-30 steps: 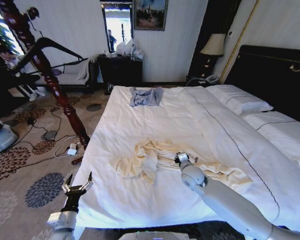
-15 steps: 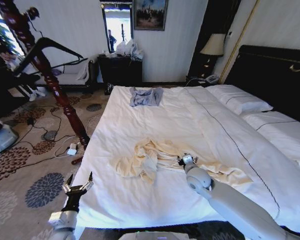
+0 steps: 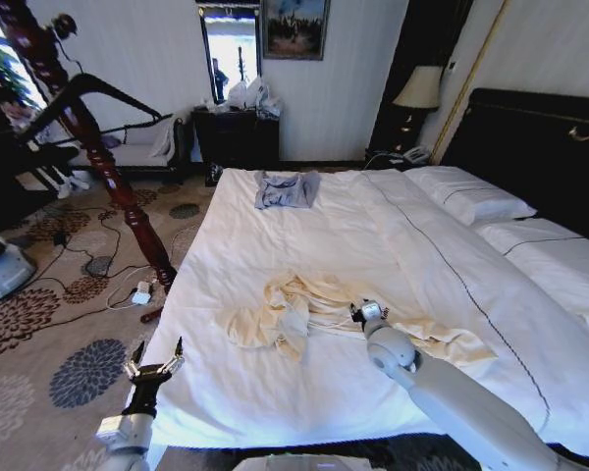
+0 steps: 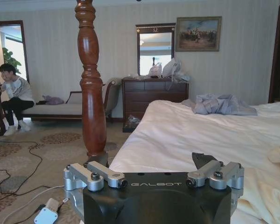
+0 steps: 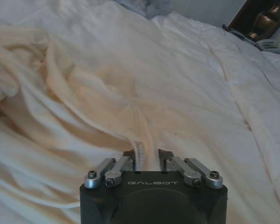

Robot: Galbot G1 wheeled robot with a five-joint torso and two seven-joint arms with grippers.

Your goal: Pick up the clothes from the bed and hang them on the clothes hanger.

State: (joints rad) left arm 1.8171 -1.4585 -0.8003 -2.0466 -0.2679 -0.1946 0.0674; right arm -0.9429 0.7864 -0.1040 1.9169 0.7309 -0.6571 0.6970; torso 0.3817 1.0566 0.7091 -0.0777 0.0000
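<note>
The cream clothes point(image 3: 293, 312) lie crumpled on the near half of the white bed point(image 3: 275, 407). My right gripper point(image 3: 359, 312) is at their middle. In the right wrist view that gripper point(image 5: 147, 155) is closing on a narrow fold of the clothes point(image 5: 84, 98) between its fingertips point(image 5: 129, 154). My left gripper point(image 3: 155, 361) hangs open over the carpet beside the bed's near left corner, holding nothing. The left wrist view shows it point(image 4: 154, 170) open, facing the bed point(image 4: 177, 130). The black clothes hanger point(image 3: 118, 95) hangs on the wooden stand at the far left.
A reddish-brown wooden pole stand point(image 3: 108, 167) point(image 4: 91, 79) rises left of the bed. Cables and a white adapter point(image 3: 142, 292) lie on the patterned carpet. A folded grey-blue garment point(image 3: 286, 188) sits at the bed's far end. Pillows point(image 3: 466, 196) and the black headboard point(image 3: 540, 147) are on the right.
My right gripper has shifted slightly to the right and toward me over the clothes. The left arm has stayed in place.
</note>
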